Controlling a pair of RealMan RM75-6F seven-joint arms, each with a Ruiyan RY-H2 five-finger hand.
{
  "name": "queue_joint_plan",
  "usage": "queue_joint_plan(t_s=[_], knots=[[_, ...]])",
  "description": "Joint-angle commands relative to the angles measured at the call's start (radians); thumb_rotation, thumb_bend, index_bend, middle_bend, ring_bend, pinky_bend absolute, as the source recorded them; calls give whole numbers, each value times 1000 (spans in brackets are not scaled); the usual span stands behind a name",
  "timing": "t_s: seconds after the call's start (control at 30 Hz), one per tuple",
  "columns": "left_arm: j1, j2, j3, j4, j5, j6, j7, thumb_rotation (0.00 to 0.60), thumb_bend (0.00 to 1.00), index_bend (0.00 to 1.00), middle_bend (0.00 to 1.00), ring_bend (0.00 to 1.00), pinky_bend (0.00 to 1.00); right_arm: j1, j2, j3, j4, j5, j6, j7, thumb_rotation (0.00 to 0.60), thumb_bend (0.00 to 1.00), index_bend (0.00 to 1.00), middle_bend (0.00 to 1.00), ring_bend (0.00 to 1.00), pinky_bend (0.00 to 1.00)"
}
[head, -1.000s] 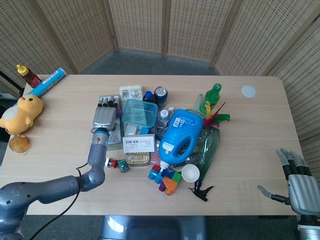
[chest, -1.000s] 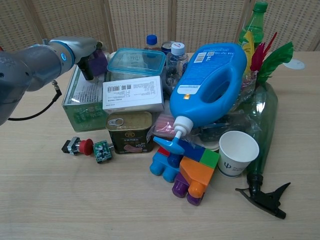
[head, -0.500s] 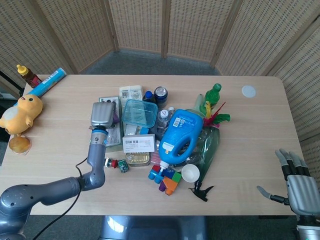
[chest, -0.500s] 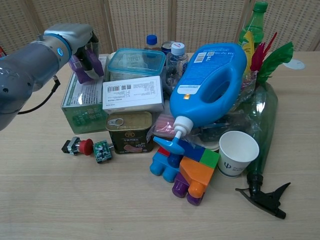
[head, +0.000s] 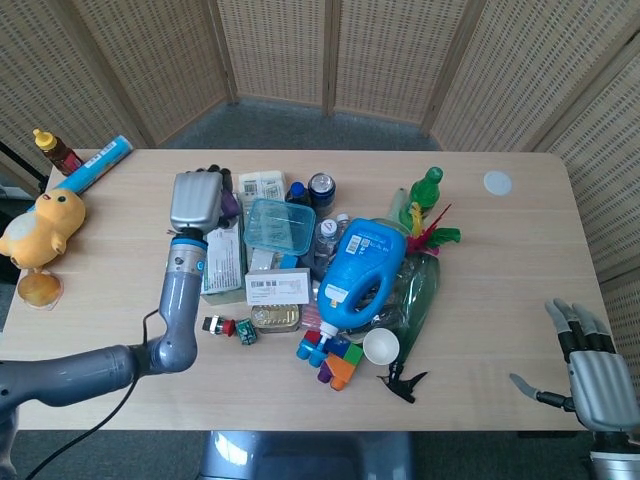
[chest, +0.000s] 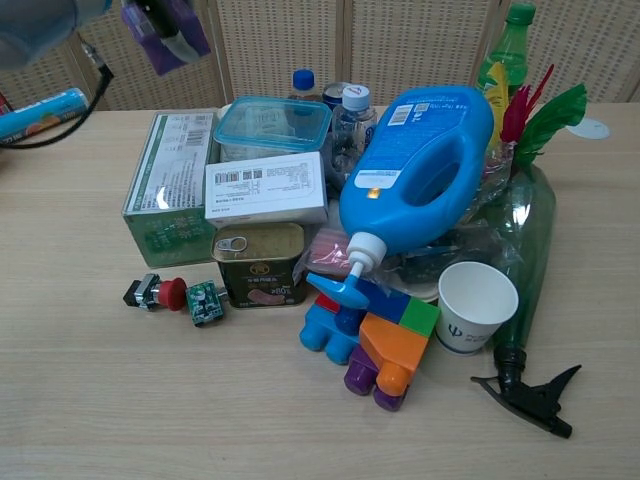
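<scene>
Purple packet (chest: 165, 30) aloft, tilted

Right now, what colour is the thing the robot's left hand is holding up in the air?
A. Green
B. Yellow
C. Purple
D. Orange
C. The left hand grips a purple packet lifted above the green box, clear of the pile.

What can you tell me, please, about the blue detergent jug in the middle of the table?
The blue detergent jug looks like glossy plastic, with a moulded handle opening, a white label near its base and a white spout. It lies tilted, base up and back, spout pointing down towards the toy blocks. It leans on the pile beside the clear green bottle, above the paper cup. Neither hand touches it.
</scene>
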Motion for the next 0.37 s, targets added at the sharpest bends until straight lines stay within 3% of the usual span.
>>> queue_joint_plan(t_s=[0.03, 0.2, 0.37], knots=[[-8, 109, -56, -117, -6, 43, 51, 600, 80, 855, 754, 594, 792, -2, 2, -2, -3, -6, 4, -1, 381, 0, 0, 0, 0, 0], [-10, 210, -85, -197, -28, 50, 75, 600, 85, 856, 753, 594, 793, -6, 7, -7, -9, -26, 16, 0, 379, 0, 0, 0, 0, 0], [0, 244, -64, -231, -38, 66, 68, 600, 83, 858, 753, 594, 792, -6, 9, -8, -14, -36, 20, 0, 380, 0, 0, 0, 0, 0]])
